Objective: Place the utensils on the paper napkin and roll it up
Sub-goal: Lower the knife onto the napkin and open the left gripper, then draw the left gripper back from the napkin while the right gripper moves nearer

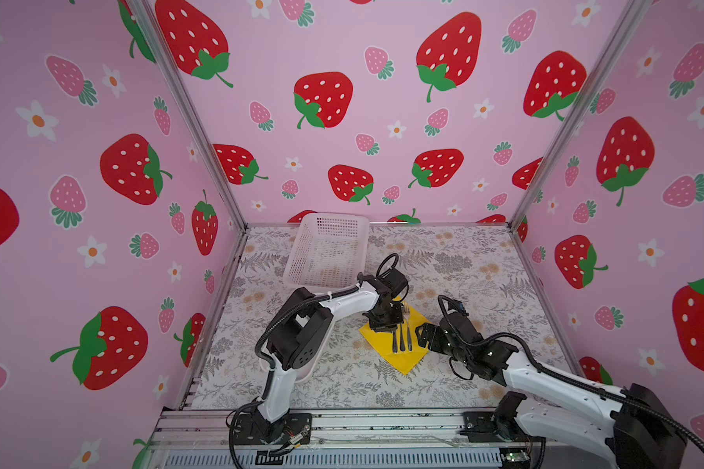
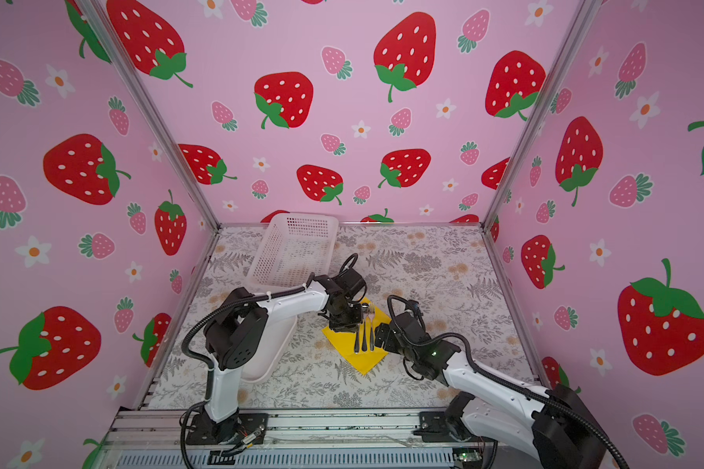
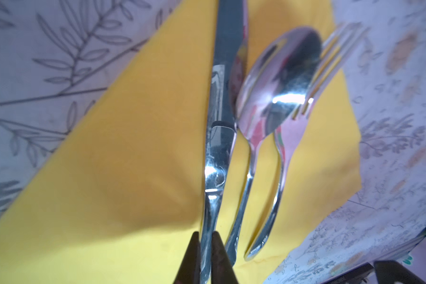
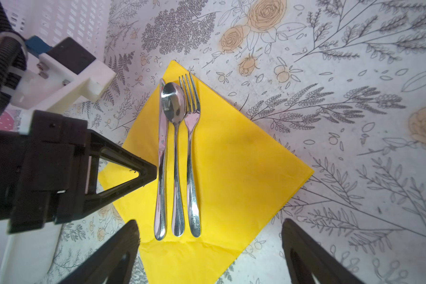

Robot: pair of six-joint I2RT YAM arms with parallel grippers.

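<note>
Plainly, the paper napkin [image 4: 244, 172] lies flat on the flowered worktop [image 1: 464, 264], turned corner-on like a diamond. It sits between the two claws in both top views. The utensils [image 1: 401, 337] rest on it side by side: knife [image 4: 161, 159], spoon [image 4: 176, 157] and fork [image 4: 191, 159]. They lie nearly parallel, and their heads point toward the far corner of the napkin.

The left claw [image 3: 208, 236] is drawn in close on the knife's handle, with a dark finger [image 3: 192, 258] pressed against each flank. The blur at that edge makes it hard to say how firmly it grips. The knife seems to lie on the paper.

The right claw [image 4: 209, 221] hangs near the handle ends with its jaws spread wide, holding nothing.

A white perforated basket [image 1: 326, 251] stands toward the back of the worktop. A smooth white tray [image 2: 273, 357] lies partly hidden under the left arm.
</note>
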